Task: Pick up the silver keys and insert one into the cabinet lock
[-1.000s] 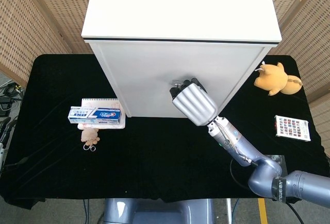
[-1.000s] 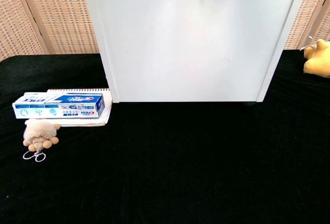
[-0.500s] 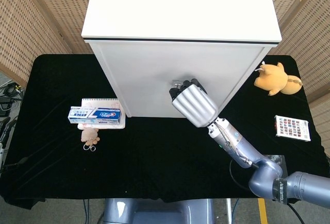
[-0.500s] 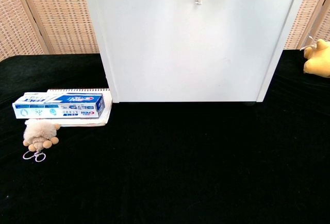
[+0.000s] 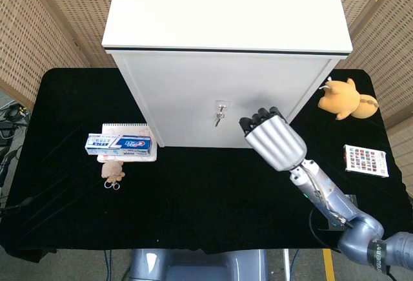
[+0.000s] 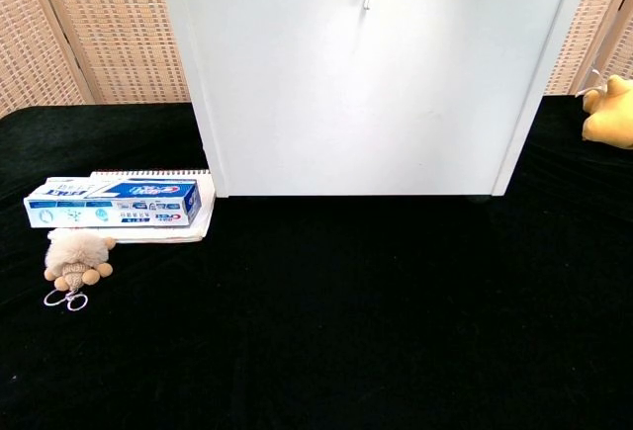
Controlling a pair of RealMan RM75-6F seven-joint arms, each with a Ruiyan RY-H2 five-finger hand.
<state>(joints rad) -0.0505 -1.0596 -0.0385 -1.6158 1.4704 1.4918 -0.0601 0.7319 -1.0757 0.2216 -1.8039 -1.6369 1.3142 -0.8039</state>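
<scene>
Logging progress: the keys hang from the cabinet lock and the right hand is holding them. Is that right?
Not quite. The keys do hang from the lock on the cabinet, but the right hand is not holding them: in the head view it sits apart from them, off to their right, with nothing in it.

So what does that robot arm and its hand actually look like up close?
Only the right arm shows. It is slim, silver-grey metal built in rounded segments, with a thicker grey joint low down carrying a dark band and a thin black cable beside it. The right hand has a ribbed, shiny silver back and black fingers.
</scene>
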